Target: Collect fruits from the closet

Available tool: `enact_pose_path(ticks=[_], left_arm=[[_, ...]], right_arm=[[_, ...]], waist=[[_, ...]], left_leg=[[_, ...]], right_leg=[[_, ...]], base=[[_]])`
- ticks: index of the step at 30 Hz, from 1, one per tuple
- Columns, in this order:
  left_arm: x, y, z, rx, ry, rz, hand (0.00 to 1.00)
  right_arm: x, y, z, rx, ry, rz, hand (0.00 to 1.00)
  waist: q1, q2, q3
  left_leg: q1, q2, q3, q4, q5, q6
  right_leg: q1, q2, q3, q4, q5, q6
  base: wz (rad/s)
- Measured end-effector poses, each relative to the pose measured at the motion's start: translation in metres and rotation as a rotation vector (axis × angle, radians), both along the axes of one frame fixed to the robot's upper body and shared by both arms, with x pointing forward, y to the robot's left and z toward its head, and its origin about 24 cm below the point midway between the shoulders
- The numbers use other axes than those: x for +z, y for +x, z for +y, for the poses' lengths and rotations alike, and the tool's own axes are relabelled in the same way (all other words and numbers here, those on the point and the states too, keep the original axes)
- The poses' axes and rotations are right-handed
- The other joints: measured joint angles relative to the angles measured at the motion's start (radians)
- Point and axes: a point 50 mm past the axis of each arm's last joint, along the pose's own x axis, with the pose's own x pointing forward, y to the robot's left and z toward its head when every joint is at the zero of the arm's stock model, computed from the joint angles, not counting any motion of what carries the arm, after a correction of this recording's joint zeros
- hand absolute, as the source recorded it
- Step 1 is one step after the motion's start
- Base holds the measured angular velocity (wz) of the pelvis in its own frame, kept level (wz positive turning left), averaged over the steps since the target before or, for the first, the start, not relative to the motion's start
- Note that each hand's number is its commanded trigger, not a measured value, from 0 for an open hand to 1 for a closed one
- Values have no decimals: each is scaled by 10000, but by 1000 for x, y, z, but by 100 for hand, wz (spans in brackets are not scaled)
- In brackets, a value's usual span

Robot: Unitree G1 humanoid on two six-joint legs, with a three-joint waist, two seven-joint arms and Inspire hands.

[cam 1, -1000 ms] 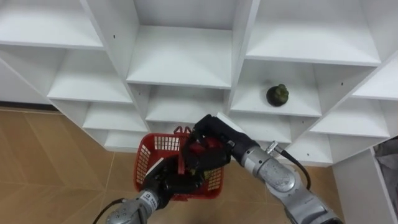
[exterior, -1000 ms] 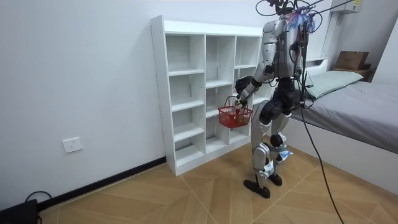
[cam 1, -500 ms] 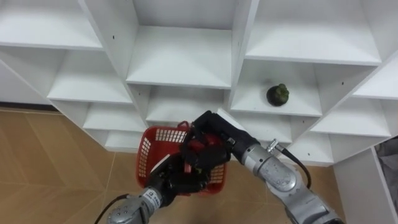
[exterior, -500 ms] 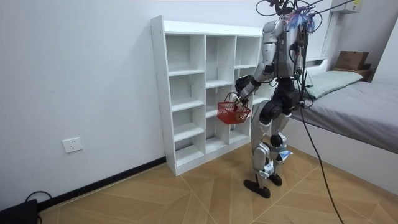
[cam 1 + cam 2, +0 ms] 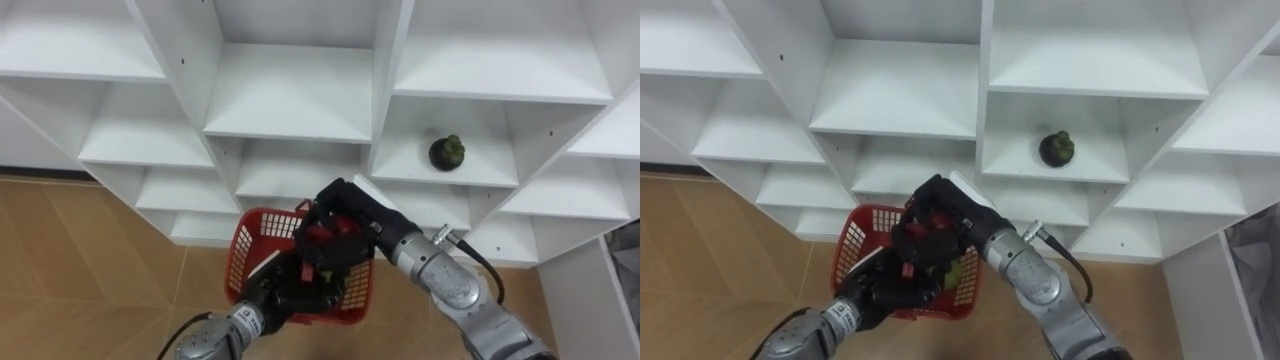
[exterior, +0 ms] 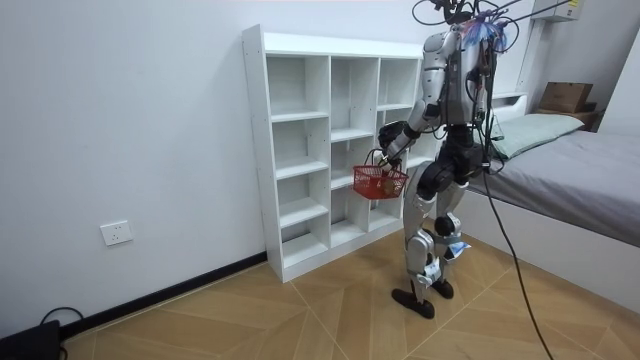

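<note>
Basket [image 5: 250, 252] has shifted right, left robot hand [image 5: 286, 297] curled on it.

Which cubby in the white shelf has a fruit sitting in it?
The cubby up and to the right of the red basket: a dark round fruit sits on its board, unlike the others.

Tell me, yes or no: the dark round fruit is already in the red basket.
No, the dark fruit sits on a white shelf in the right column, well above the red basket.
</note>
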Motion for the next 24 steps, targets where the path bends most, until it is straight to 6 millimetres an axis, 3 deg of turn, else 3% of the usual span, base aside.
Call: enact_pose_path(ticks=[24], left_arm=[[0,-1,4,-357,-41,121,100]], right_arm=[[-4,-3,-6,-94,-153,140,0]], waist=[[2,-49,-27]], left_leg=[[99,-2,6,5,0,0]], right_leg=[[84,-2,1,12,0,-1]], base=[[0]])
